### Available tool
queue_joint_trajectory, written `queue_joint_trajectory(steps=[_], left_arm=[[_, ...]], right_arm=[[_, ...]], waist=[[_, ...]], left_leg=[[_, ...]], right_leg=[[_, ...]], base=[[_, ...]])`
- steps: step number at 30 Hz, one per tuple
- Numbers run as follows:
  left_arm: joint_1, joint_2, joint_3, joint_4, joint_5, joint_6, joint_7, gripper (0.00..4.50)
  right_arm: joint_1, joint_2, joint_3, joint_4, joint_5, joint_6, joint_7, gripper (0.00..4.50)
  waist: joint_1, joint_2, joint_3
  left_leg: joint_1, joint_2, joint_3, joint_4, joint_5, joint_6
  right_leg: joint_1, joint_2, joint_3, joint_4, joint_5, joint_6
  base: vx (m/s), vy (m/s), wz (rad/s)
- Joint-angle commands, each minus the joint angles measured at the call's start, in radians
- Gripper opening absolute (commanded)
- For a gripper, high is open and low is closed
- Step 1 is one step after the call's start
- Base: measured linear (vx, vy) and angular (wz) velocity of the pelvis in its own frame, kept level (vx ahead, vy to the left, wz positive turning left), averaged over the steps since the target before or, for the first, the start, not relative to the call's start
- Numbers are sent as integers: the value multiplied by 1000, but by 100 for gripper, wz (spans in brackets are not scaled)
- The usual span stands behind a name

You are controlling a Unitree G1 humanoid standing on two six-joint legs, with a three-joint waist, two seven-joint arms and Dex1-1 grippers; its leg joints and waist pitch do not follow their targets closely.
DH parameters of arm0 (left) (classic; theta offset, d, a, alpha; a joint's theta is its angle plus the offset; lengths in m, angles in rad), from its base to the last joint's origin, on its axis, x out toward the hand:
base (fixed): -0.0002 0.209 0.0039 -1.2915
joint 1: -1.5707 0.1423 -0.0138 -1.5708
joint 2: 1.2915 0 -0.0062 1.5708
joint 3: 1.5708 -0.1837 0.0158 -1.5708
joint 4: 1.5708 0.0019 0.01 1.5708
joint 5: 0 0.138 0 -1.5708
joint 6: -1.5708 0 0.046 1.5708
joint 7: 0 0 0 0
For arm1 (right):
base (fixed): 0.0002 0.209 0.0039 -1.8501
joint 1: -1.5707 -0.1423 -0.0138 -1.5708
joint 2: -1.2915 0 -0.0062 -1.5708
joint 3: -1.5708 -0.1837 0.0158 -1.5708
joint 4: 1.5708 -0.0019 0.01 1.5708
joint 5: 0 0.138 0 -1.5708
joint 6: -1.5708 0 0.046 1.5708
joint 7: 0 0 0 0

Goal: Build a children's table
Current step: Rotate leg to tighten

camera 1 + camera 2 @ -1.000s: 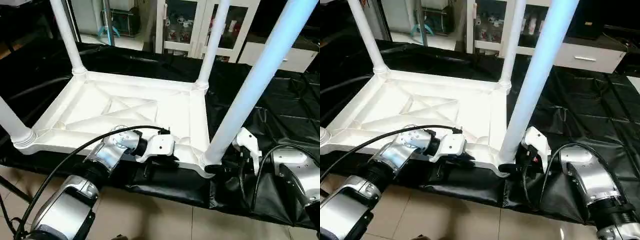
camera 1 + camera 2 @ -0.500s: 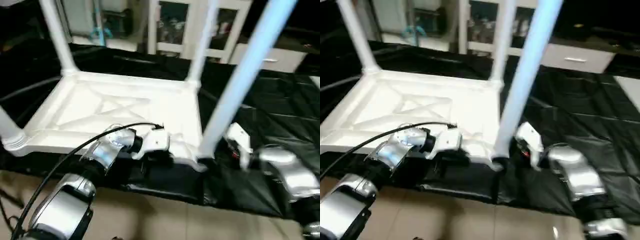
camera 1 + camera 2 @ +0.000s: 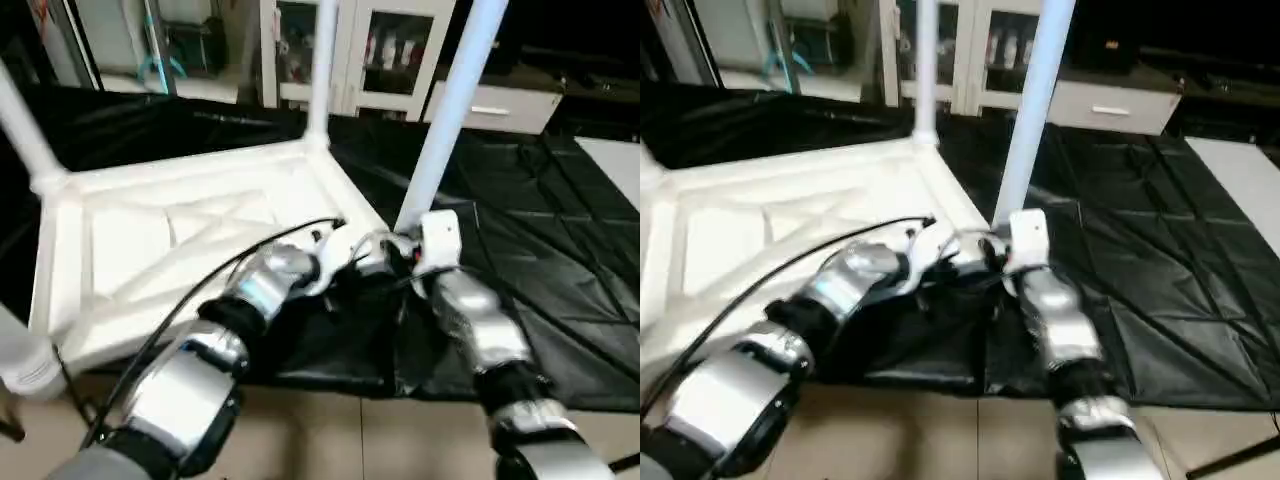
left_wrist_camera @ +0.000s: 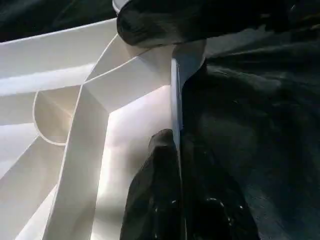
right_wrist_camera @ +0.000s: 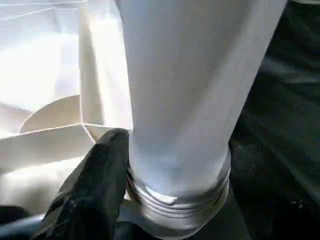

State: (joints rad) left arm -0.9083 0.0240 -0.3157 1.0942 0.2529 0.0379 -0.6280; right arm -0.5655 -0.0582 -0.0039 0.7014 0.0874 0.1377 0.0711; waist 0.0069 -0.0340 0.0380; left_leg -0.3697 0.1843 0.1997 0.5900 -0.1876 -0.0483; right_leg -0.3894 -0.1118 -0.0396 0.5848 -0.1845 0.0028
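Left wrist view looks along the left tool, whose two black fingers are pinched shut on the thin white edge wall of the upturned tabletop, at the corner nearest the robot's right side. Right wrist view shows the right tool with its jaws set around the base of a white leg; one black finger lies against the tube just above its threaded collar, where the leg meets the corner socket. From the head camera, both silver forearms converge on that same corner, the two tools just beside each other. The tabletop lies underside up, its ribbed X-bracing showing, on a bench covered with black sheeting. Other legs stand upright from the far corner and the left corners. Behind the bench stands a white cabinet with glass doors.
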Motion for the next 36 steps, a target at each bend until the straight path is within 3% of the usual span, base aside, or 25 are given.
queue_joint_trajectory(steps=[1,4,6,9,15,18,19,22,24,29,32,35,36], left_arm=[[-41,-20,18,-7,10,-36,109,0],[-40,-11,16,3,15,-52,102,0],[-35,-4,11,10,17,-61,94,0],[-32,1,8,16,17,-77,87,0],[4,30,-11,-1,20,-140,-17,0],[31,54,-25,-12,18,-169,-89,0],[44,65,-32,-15,17,-192,-123,0],[95,117,-55,-49,-4,-244,-291,0],[109,137,-65,-59,-5,-259,-339,0],[152,215,-85,-110,-22,-294,-479,0],[157,229,-85,-121,-23,-293,-494,0],[177,288,-85,-163,-12,-298,-525,0],[186,308,-83,-179,-10,-296,-537,0]], right_arm=[[14,54,60,71,-30,-3,42,264],[6,49,40,68,1,-50,124,264],[15,42,17,30,77,-13,264,264],[28,29,-4,-24,121,-8,298,334],[78,-85,-22,-166,152,19,402,383],[87,-161,-47,-205,169,46,482,413],[91,-194,-48,-221,178,61,525,413],[172,-354,41,-368,241,154,834,435],[202,-406,72,-411,252,177,917,448],[261,-502,115,-468,240,169,1058,448],[265,-509,120,-470,235,163,1070,448],[242,-483,154,-419,181,108,1046,448],[230,-465,163,-400,167,79,1033,448]], waist=[[5,-6,-52],[12,-5,-57],[15,-4,-59],[28,-3,-59],[29,-7,-57],[31,-8,-56],[34,-3,-55],[49,-5,-51],[60,-6,-51],[57,-13,-47],[56,-9,-45],[51,-12,-47],[50,-27,-48]], left_leg=[[11,39,-23,-89,-325,4],[10,40,-18,-82,-244,44],[7,40,-17,-79,-191,72],[12,42,-13,-74,-149,103],[4,43,-15,-76,-172,97],[8,43,-12,-73,-164,97],[9,44,-12,-72,-165,102],[10,46,-10,-69,-168,132],[11,48,-10,-70,-182,130],[10,54,-14,-79,-246,83],[14,54,-13,-82,-274,57],[6,53,-17,-85,-266,42],[5,52,-18,-84,-262,42]], right_leg=[[21,-37,23,-72,-229,-184],[25,-37,24,-63,-136,-203],[33,-35,23,-54,-60,-221],[32,-35,23,-50,-9,-242],[37,-36,21,-52,-73,-224],[32,-36,23,-51,-68,-241],[33,-35,23,-52,-71,-243],[36,-33,25,-51,-42,-246],[37,-37,25,-52,-70,-238],[28,-40,24,-59,-203,-228],[20,-39,26,-64,-253,-212],[23,-40,25,-61,-250,-199],[24,-41,23,-59,-252,-195]], base=[[0,0,0],[0,0,0],[0,0,0],[0,0,0],[0,0,0],[0,0,0],[0,0,0],[0,0,0],[0,0,0],[0,0,0],[0,0,0],[0,0,0],[0,0,0]])
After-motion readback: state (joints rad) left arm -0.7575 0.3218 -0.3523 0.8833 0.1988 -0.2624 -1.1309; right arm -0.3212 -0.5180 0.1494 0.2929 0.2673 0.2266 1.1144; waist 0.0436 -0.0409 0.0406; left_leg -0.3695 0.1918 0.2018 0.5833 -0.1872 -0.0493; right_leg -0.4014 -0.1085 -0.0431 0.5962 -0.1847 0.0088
